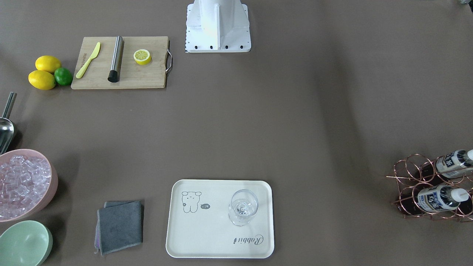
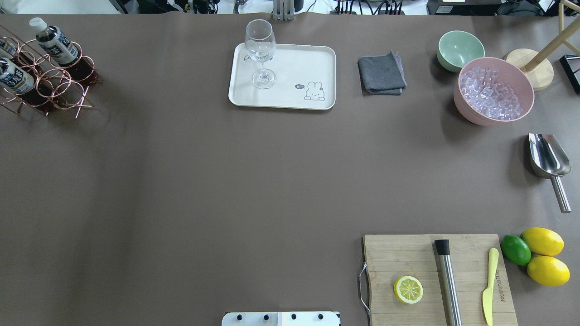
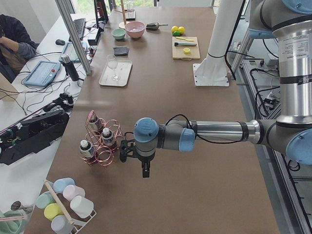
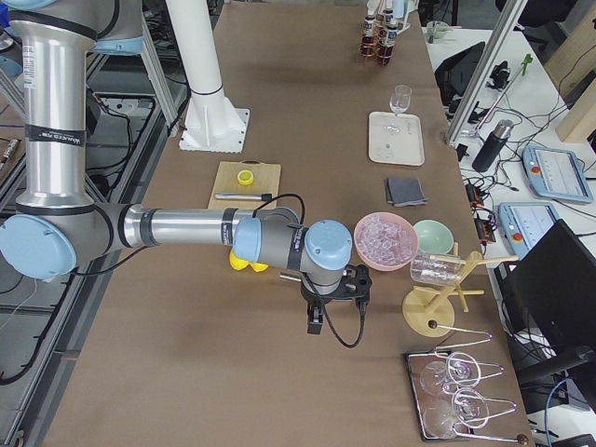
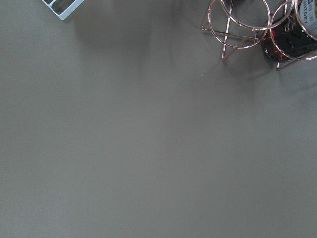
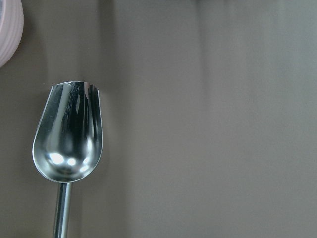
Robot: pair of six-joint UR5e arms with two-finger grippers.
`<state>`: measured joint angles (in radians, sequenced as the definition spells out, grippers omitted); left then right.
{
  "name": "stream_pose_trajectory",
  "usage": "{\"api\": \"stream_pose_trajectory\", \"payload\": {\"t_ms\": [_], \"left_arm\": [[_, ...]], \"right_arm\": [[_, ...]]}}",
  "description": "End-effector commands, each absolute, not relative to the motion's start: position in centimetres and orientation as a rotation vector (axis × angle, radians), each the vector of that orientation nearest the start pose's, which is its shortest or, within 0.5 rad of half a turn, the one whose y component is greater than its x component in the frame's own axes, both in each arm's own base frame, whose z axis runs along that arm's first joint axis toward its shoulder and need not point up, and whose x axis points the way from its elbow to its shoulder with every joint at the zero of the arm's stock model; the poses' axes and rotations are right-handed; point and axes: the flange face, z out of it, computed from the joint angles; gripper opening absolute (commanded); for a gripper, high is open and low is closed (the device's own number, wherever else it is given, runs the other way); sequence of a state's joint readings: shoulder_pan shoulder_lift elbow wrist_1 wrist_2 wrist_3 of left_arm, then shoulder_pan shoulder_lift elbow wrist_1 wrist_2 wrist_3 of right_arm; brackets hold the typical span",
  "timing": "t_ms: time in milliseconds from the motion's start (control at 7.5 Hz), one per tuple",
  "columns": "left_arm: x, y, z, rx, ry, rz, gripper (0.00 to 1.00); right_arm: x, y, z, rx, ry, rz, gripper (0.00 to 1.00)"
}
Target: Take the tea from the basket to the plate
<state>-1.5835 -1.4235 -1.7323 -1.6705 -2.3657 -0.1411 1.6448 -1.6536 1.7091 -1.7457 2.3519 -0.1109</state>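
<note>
The copper wire basket (image 1: 414, 177) stands at the table's end on my left and also shows in the overhead view (image 2: 59, 86). It holds three tea bottles with white caps; one tea bottle (image 2: 54, 43) lies tilted in a ring cell, and another (image 1: 439, 197) below it. The cream plate (image 2: 290, 63) sits at the far middle edge and also shows in the front view (image 1: 207, 229). My left gripper (image 3: 145, 170) hangs above the table beside the basket (image 3: 105, 151); open or shut cannot be told. My right gripper (image 4: 315, 324) hangs over the far end; its state cannot be told.
A wine glass (image 2: 260, 54) stands on the plate. A grey cloth (image 2: 381, 74), mint bowl (image 2: 460, 50) and pink ice bowl (image 2: 494, 90) sit beside it. A metal scoop (image 6: 67, 139) lies under my right wrist. A cutting board (image 2: 408, 258) with lemon half, near lemons and a lime.
</note>
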Motion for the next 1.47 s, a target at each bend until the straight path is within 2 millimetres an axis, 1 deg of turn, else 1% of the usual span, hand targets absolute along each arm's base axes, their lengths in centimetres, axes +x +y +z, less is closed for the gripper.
{"api": "stream_pose_trajectory", "payload": {"t_ms": [0,400,533,667,800,1333], "left_arm": [[-6.8,-43.8,63.4,0.066,0.801,-0.091,0.98],[-6.6,-43.9,63.2,0.070,0.797,-0.088,0.98],[-6.6,-44.1,62.9,0.075,0.798,-0.084,0.98],[-6.4,-44.7,62.2,0.090,0.799,-0.074,0.98],[-6.4,-44.7,61.9,0.094,0.799,-0.072,0.98],[-6.5,-44.5,62.2,0.091,0.795,-0.073,0.98]], "right_arm": [[9.6,-44.1,64.7,-0.042,-0.784,0.012,1.00],[9.7,-44.1,64.7,-0.041,-0.781,0.011,1.00],[9.7,-44.1,64.7,-0.041,-0.781,0.011,1.00],[9.7,-44.1,64.7,-0.041,-0.781,0.011,1.00],[9.7,-44.1,64.7,-0.041,-0.781,0.013,1.00],[9.7,-44.1,64.7,-0.041,-0.781,0.011,1.00]]}}
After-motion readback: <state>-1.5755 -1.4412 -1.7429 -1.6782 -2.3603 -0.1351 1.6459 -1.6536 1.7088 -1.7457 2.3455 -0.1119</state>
